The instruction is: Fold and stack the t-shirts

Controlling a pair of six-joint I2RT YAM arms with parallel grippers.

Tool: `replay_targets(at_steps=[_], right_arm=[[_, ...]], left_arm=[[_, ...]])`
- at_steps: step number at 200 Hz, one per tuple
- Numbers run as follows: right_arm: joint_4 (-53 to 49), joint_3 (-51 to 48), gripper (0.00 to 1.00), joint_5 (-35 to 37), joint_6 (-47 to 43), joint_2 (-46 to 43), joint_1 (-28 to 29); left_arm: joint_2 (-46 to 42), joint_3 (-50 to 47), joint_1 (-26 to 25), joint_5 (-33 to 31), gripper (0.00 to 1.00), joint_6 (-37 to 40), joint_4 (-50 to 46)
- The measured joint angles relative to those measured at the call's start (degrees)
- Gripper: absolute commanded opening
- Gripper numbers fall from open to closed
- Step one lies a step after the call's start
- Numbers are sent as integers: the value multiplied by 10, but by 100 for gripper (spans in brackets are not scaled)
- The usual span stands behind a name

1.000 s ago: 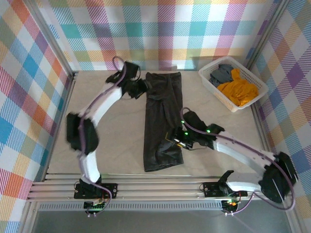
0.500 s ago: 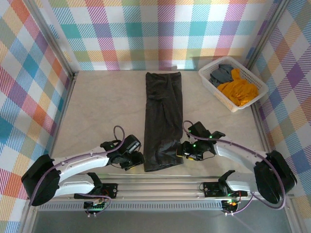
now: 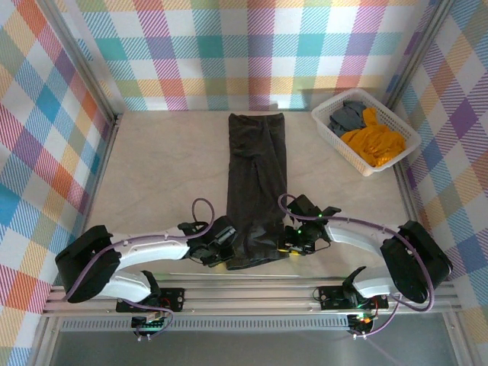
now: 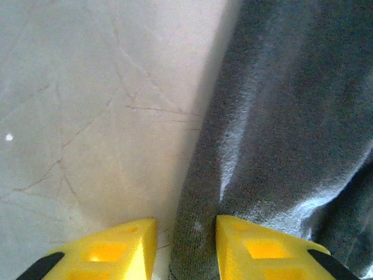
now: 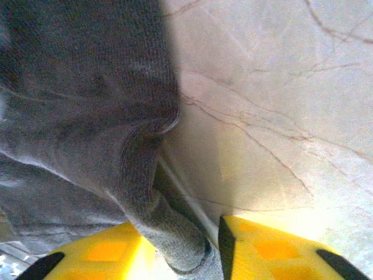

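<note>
Both grippers, left gripper [image 4: 185, 245] and right gripper [image 5: 182, 254], are closing on black t-shirt [image 3: 257, 183]

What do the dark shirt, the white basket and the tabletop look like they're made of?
The dark shirt looks like soft knit cloth: fine ribbing, fuzzy matte surface and limp folds in the wrist views. The white basket seems moulded plastic, judging by its stiff lattice walls. The tabletop looks like smooth marble-patterned laminate or stone, beige with thin dark veins; which one is unclear.
</note>
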Motion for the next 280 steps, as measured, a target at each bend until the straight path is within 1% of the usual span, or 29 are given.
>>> replay_targets(at_steps=[10, 19, 30, 45, 66, 102, 116, 169, 201, 240, 280], right_arm=[[-4, 0, 22, 7, 8, 0, 2], [-6, 0, 20, 13, 15, -2, 4], [-7, 0, 18, 21, 23, -7, 10], [12, -4, 12, 6, 38, -13, 31], [19, -12, 8, -6, 62, -45, 54], [19, -41, 4, -12, 103, -104, 61], [15, -48, 2, -12, 113, -114, 64], [-3, -76, 0, -7, 145, -163, 68], [-8, -77, 0, -7, 156, -170, 68], [-21, -77, 0, -2, 163, -182, 68], [-33, -70, 0, 2, 167, -183, 68]], left_arm=[[6, 7, -3, -8, 15, 3, -16], [9, 14, -7, -14, 12, 2, -26], [12, 18, -10, -19, 12, 3, -32], [12, 20, -14, -23, 11, 3, -34], [11, 20, -21, -28, 8, 3, -30], [-2, 20, -41, -10, 0, 3, 18], [-13, 19, -42, -10, 0, 3, 21], [-53, 12, -43, -7, 0, 3, 7], [-56, 9, -50, -9, 0, 1, -2], [-105, -9, -51, -23, 0, -5, -16], [-106, -10, -52, -25, 0, -10, -15]])
